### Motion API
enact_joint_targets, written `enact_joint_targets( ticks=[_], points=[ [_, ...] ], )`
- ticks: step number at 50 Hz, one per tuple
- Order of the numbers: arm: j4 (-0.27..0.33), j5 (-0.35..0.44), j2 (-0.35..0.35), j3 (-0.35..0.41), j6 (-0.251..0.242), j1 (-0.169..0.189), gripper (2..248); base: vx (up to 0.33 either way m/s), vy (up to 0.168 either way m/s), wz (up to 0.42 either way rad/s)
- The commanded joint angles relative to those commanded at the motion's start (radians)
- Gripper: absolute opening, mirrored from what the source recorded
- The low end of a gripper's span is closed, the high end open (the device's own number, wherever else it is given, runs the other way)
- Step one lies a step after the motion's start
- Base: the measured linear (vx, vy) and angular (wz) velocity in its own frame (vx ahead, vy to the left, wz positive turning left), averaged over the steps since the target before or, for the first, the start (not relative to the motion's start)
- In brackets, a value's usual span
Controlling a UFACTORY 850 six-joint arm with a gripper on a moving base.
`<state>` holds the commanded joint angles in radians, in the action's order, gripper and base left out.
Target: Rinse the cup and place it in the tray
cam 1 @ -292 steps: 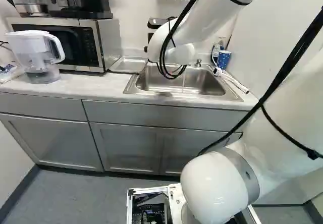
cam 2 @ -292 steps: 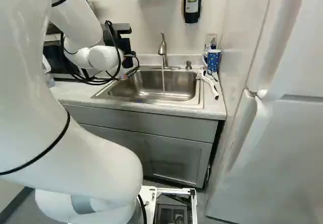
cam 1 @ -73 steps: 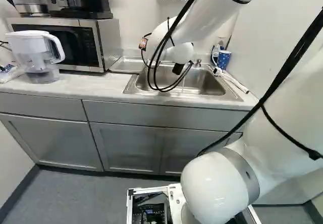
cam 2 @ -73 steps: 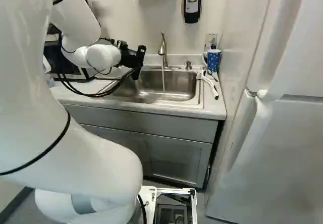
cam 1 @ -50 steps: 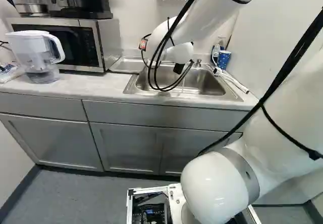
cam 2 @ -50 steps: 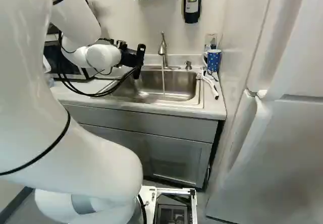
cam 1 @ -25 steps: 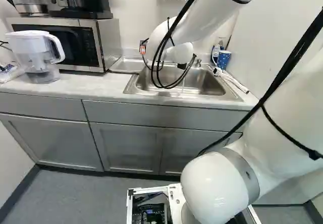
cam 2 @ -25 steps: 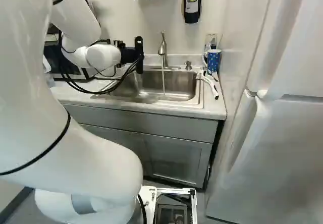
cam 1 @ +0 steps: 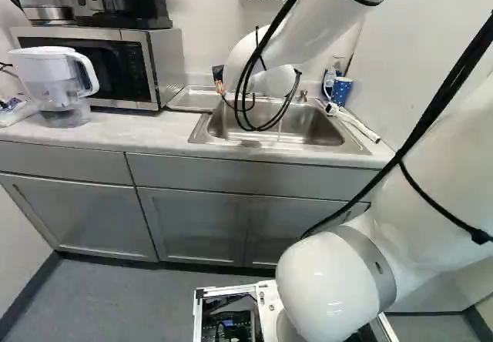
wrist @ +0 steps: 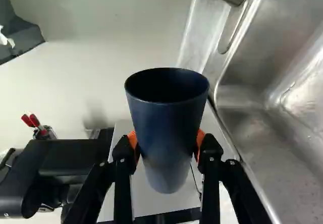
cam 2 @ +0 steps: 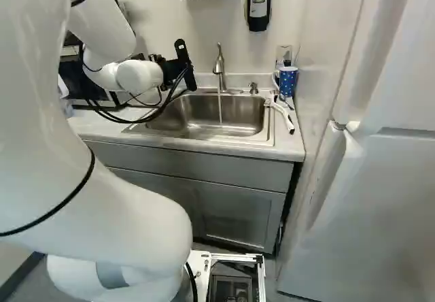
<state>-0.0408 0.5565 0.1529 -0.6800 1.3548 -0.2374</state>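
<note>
My gripper (cam 2: 182, 65) is at the left end of the sink, left of the faucet in the right base view; its fingertips are hidden there. In the wrist view the gripper (wrist: 167, 146) has its orange pads against both sides of a dark blue cup (wrist: 166, 128). The cup's mouth shows as a dark oval, and its narrower end lies between the fingers. Neither base view shows the cup clearly. A shallow metal tray (cam 1: 196, 98) lies on the counter between microwave and sink, partly behind the arm in the left base view.
Water runs from the faucet (cam 2: 219, 67) into the sink (cam 2: 204, 115). A dotted blue mug (cam 2: 288, 81) and a white brush (cam 2: 282, 115) are right of it. The microwave (cam 1: 115, 65) and a water pitcher (cam 1: 55, 88) stand left. A fridge (cam 2: 374, 179) flanks the right side.
Over the last second my gripper has rolled at the wrist; its black body has swung from leaning one way, through upright, to leaning the other. The arm's upper links and the base look unmoved.
</note>
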Motion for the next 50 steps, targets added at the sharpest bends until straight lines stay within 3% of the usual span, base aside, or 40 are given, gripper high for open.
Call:
enact_joint_targets(
  ticks=[50],
  points=[
    [0.0, 0.0, 0.0, 0.0, -0.523, 0.0, 124, 0.0, 0.0, 0.0]
  ],
)
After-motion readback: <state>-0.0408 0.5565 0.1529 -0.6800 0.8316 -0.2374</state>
